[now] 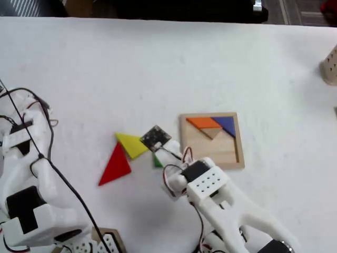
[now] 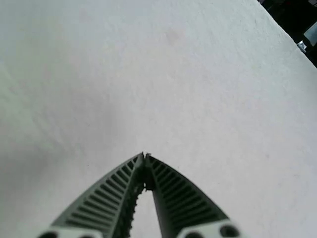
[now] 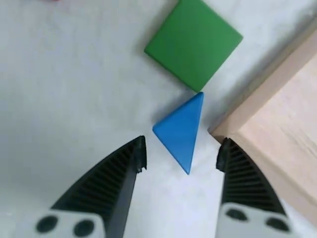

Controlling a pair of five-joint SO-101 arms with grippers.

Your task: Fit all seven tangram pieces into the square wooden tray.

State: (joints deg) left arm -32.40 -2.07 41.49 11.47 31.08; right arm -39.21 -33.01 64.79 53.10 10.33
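Blue triangle (image 3: 181, 132) just beside tray (image 3: 257, 101)

Tray (image 3: 262, 99): pale bare wood, matt, fine straight grain.
Green square (image 3: 193, 43), blue triangle (image 3: 181, 131): smooth, evenly coloured, matt to faintly satin.
Table (image 1: 105, 68): white, matt, finely grained.
Left gripper (image 2: 145, 161), right gripper (image 3: 182, 148): dark ribbed plastic, matt.
Arm (image 1: 210, 184): white plastic, smooth, perforated.

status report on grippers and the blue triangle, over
Right gripper open, straddling small blue triangle on the table. Left gripper shut, empty. Wooden tray wall close beside one right finger; green square just beyond.
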